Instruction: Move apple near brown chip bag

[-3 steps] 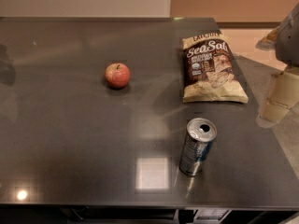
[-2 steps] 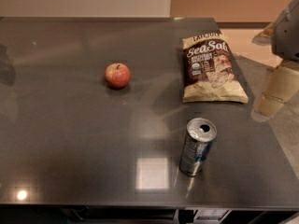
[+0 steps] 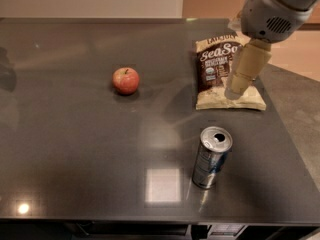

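The apple (image 3: 125, 80), small and red with yellowish patches, sits on the dark table left of centre. The brown chip bag (image 3: 217, 69) with white "Sea Salt" lettering lies flat at the right rear of the table. My gripper (image 3: 240, 83) hangs from the grey arm at the upper right, in front of the bag's right half and covering part of it. It is far to the right of the apple and holds nothing that I can see.
A silver-blue drink can (image 3: 211, 157) stands upright, opened, at the front right, below the bag. The dark glossy table (image 3: 75, 149) ends at its front edge near the bottom and at its right edge beyond the bag.
The arm and gripper have swung left from the table's right edge to over the right half of the chip bag. Apple, bag and can have not moved.
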Tool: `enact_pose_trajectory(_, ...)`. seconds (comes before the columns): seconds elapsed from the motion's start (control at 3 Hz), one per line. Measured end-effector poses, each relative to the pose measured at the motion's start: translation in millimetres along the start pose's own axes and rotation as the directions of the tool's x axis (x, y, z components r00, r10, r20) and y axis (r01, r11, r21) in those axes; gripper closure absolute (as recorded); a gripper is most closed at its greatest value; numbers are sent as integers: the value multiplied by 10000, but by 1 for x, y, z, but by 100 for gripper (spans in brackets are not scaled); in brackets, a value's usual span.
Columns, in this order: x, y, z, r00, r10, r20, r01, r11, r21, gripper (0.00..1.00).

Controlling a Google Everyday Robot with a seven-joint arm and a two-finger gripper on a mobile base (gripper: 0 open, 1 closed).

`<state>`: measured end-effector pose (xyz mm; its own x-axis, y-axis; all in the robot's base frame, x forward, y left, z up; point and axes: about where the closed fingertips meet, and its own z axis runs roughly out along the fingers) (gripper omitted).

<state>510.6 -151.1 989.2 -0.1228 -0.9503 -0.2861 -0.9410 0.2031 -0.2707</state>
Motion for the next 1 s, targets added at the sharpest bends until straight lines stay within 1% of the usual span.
enact_pose_trajectory(0.33, -40, -34, 28, 9980, -141, 614, 155, 9996, -230, 0)
enact_pose_trajectory(0.67, -75, -62, 64, 9914, 51, 1309, 18, 9986, -526, 0)
enact_pose_trajectory(1.0, -108, -83, 105, 9836, 410, 1755, -276, 9966, -780, 0)
